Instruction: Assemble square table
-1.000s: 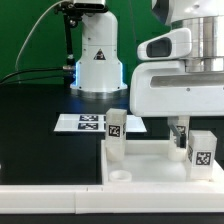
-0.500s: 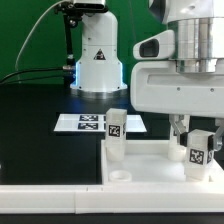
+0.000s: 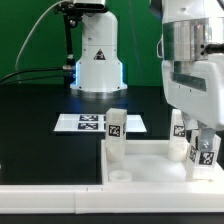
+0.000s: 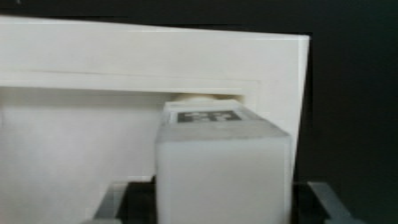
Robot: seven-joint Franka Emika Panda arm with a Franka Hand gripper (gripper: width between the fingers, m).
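Observation:
The square table's white slab (image 3: pixel 150 158) lies at the front of the black table, rim up. One white tagged leg (image 3: pixel 116 134) stands upright at each of its far corners. My gripper (image 3: pixel 203 138) is over the slab's right corner, shut on a third tagged leg (image 3: pixel 204 156) that stands there. In the wrist view this leg (image 4: pixel 222 160) fills the gap between my dark fingers (image 4: pixel 128 203), its end meeting the slab's corner (image 4: pixel 107 70). The hole under it is hidden.
The marker board (image 3: pixel 88 122) lies flat behind the slab. The robot's white base (image 3: pixel 97 60) stands at the back. A long white rail (image 3: pixel 40 196) runs along the front edge. A round hole (image 3: pixel 119 174) shows at the slab's near left corner.
My hand has turned about its upright axis, from broad side to narrow side, and the held leg has turned with it at the right corner. The other two legs have not moved.

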